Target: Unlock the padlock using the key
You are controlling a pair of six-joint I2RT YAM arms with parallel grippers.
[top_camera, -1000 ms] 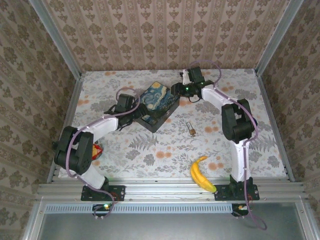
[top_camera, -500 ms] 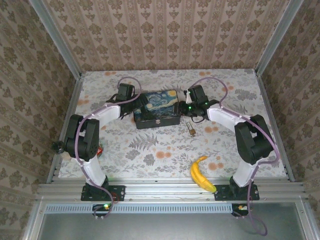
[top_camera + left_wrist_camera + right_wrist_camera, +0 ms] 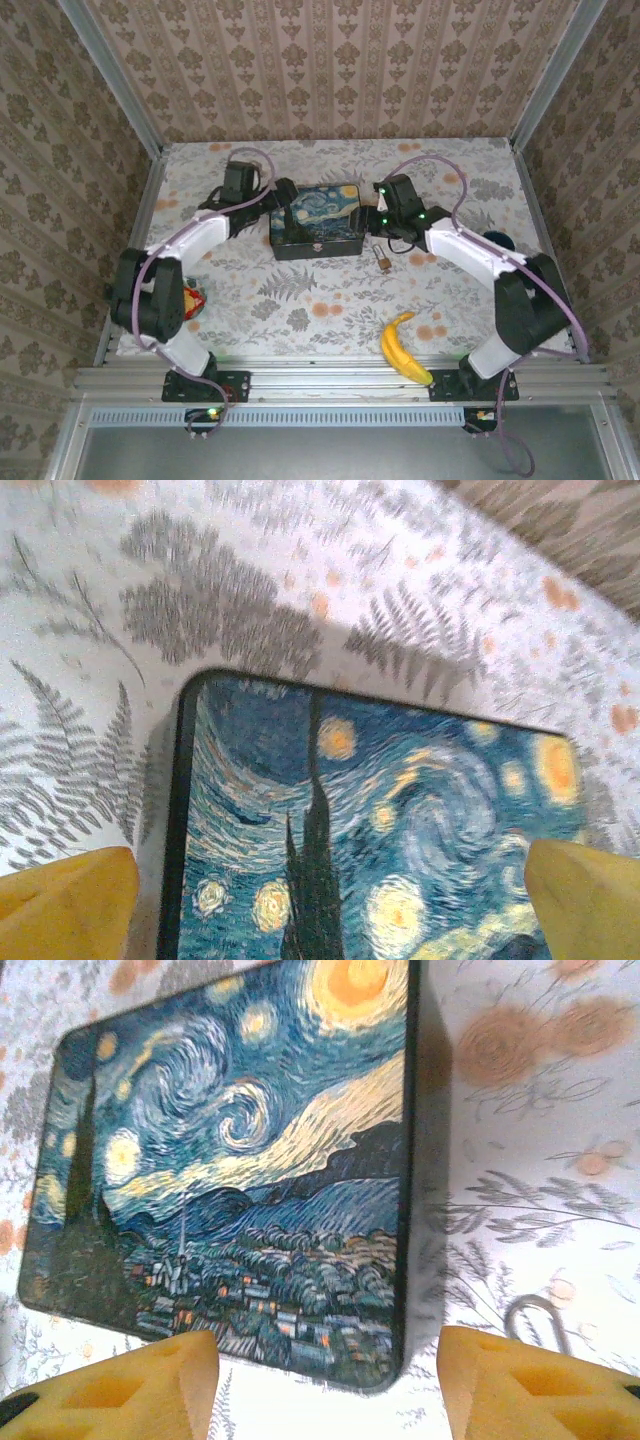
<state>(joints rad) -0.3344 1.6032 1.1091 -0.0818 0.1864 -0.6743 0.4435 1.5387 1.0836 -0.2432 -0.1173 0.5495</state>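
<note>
Spreading right across the cell is the floral tabletop (image 3: 300, 292), and both arms are reaching in over it towards the middle. The left arm (image 3: 195, 238) sweeps in from one side and the right arm (image 3: 470, 252) from the other. Between them lies the starry-night box (image 3: 318, 220), flat on the cloth with its painted lid up. Near the front edge a yellow banana (image 3: 400, 346) lies well apart from the box. Now the left gripper (image 3: 325, 905): in its wrist view the yellow fingertips sit far out at the two bottom corners, jaws spread wide and gripping nothing, one over the cloth just beside the box's edge, the other above the lid. The right gripper (image 3: 318, 1380) is parted too, with a corner of the box lying in the gap beyond its fingers and nothing held. And the small one, the padlock (image 3: 383, 260): it is down on the tabletop just beside the box's front right corner, close under the right arm and touched by neither gripper.
</note>
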